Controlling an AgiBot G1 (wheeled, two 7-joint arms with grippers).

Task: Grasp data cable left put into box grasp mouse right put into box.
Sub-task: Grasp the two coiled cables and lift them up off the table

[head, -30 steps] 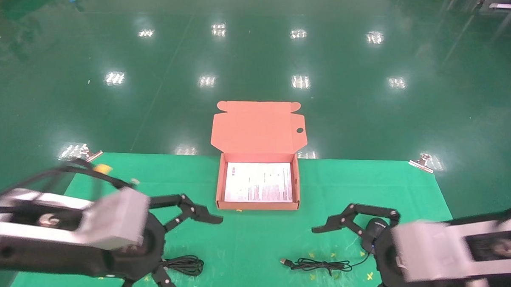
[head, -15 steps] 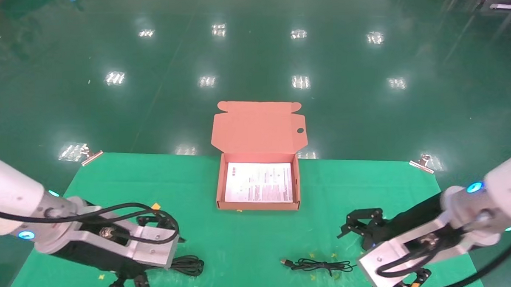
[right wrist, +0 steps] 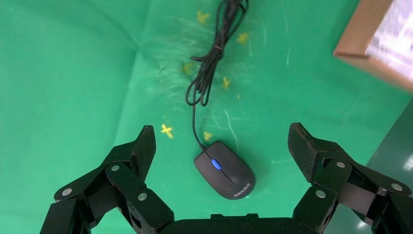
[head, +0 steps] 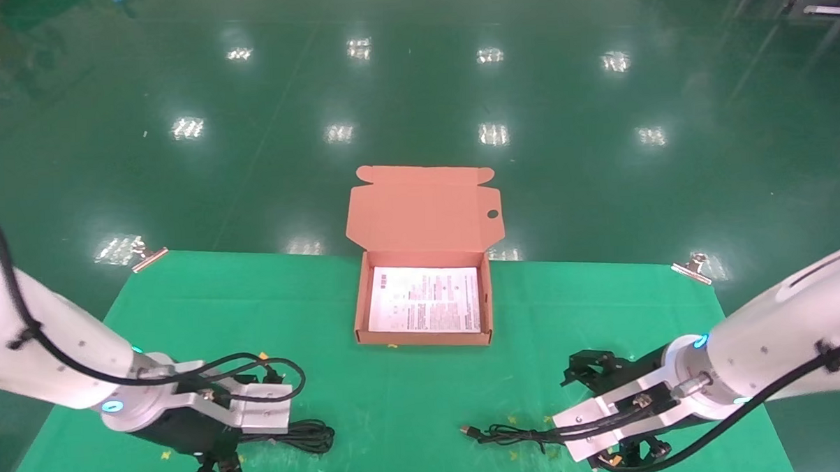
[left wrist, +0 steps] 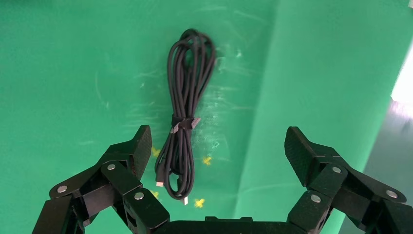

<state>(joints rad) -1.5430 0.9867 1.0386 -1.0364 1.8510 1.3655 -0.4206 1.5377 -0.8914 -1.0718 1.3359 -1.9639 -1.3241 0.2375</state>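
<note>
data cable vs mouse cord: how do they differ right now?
The data cable is a tight oval bundle cinched by a tie; the mouse cord is a looser, thinner bunch. The data cable's plugs lie free; the cord runs into the mouse. Both are black, on the green mat.

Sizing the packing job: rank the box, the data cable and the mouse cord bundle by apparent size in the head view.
1. The box, by far the largest.
2. The mouse cord bundle and data cable look alike; the left arm hides part of the cable, so no ranking.
</note>
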